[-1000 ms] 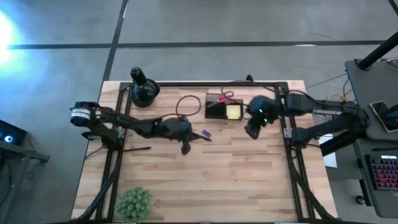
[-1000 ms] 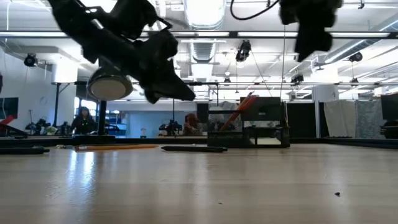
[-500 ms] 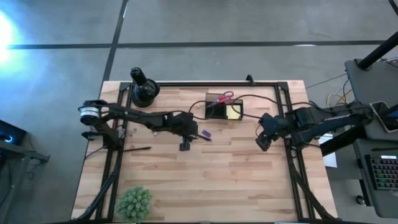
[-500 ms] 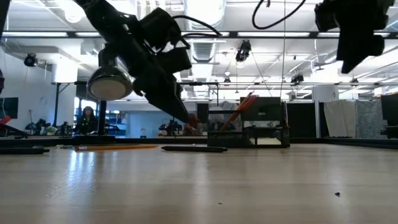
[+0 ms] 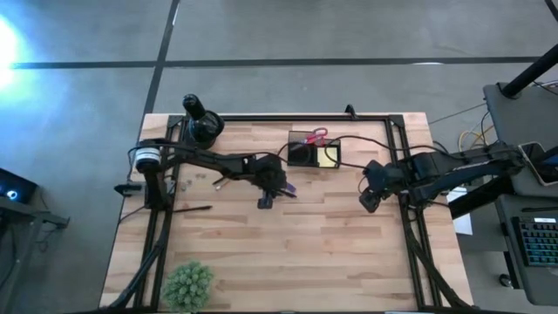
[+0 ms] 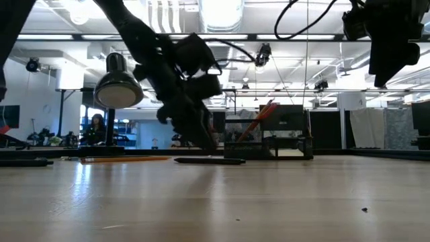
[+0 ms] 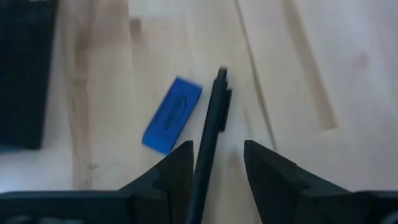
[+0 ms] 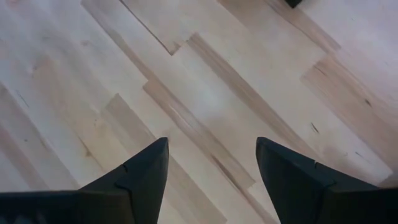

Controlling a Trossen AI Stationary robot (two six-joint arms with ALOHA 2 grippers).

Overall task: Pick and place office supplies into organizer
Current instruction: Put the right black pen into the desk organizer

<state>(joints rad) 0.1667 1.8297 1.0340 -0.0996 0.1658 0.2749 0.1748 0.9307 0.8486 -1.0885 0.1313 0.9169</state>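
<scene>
- Back of table, centre: organizer, red scissors and yellow sticky pad sitting in it.
- Back left corner: round black thing w/ knob. Front left: green plant.
- Left edge: a pencil lying flat, well apart from the action.
- Left gripper down low near table centre, just in front of organizer.
- Fingers parted, narrow gap, straddling the black pen – pen on the wood; can't tell if pads touch it.
- Purple piece just beside pen, looks blue up close.
- Right gripper off to right side, up high, jaws wide, nothing held, bare wood below.
</scene>
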